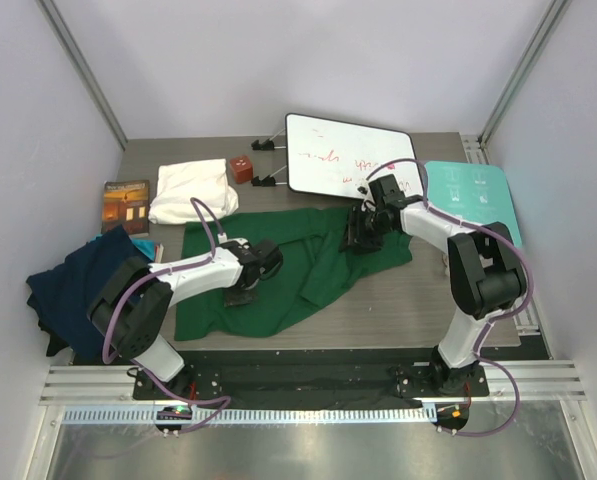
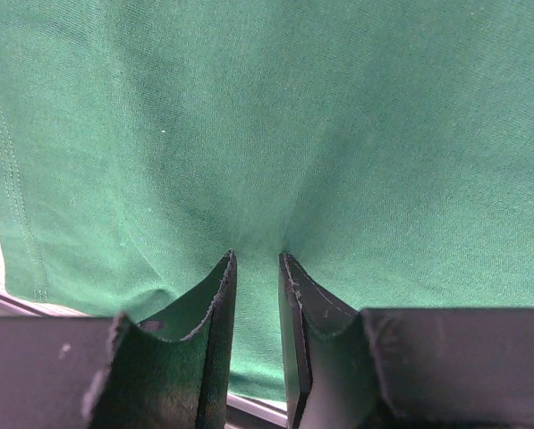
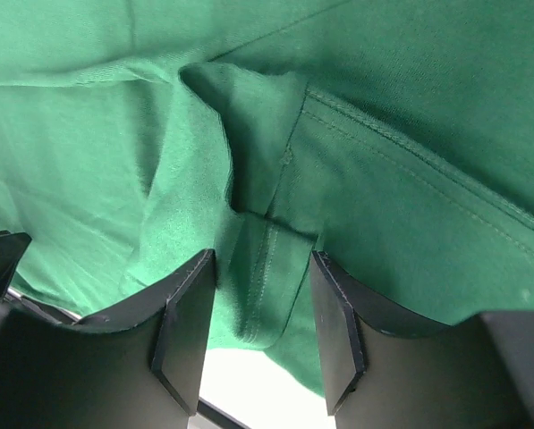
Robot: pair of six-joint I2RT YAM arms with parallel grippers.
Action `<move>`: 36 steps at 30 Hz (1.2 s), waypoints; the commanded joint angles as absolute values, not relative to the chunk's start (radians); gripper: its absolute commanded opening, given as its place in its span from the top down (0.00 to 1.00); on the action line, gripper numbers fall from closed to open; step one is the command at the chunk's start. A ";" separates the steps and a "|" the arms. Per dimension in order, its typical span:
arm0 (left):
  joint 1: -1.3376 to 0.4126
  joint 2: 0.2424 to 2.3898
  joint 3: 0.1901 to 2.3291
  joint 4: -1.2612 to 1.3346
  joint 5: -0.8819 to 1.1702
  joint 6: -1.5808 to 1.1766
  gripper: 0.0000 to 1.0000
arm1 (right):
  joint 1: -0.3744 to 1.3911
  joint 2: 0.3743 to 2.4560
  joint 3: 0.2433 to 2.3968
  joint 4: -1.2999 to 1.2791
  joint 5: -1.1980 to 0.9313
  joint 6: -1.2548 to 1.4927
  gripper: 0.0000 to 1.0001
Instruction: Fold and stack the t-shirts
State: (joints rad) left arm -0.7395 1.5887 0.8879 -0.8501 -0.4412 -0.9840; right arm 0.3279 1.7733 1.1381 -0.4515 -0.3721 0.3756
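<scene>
I see the dark green t-shirt (image 2: 356, 134) as matt, finely knitted cloth, soft and creased, with double stitching along its hems. The cream-white t-shirt (image 1: 190, 190) and the navy blue t-shirt (image 1: 73, 285) look like the same dull, soft cloth. The fingers of the left gripper (image 2: 256, 261) and the right gripper (image 3: 262, 264) are matt black and plastic-looking, with rough, pale-scuffed edges. The desk (image 1: 428, 300) has a matt grey wood-grain face. The whiteboard (image 1: 343, 150) is smooth and glossy. The rail (image 1: 88, 385) is bare ribbed metal.
</scene>
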 commanded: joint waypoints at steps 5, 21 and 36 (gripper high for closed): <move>-0.747 1.601 0.905 -0.853 -0.453 -0.979 0.74 | 0.357 1.799 1.184 -0.428 -0.397 0.365 0.48; -0.753 1.617 0.876 -0.836 -0.448 -0.992 0.74 | 0.357 1.790 1.108 -0.476 -0.204 0.353 0.49; -0.762 1.632 0.873 -0.827 -0.443 -0.996 0.74 | 0.357 1.642 1.103 -0.442 -0.291 0.396 0.99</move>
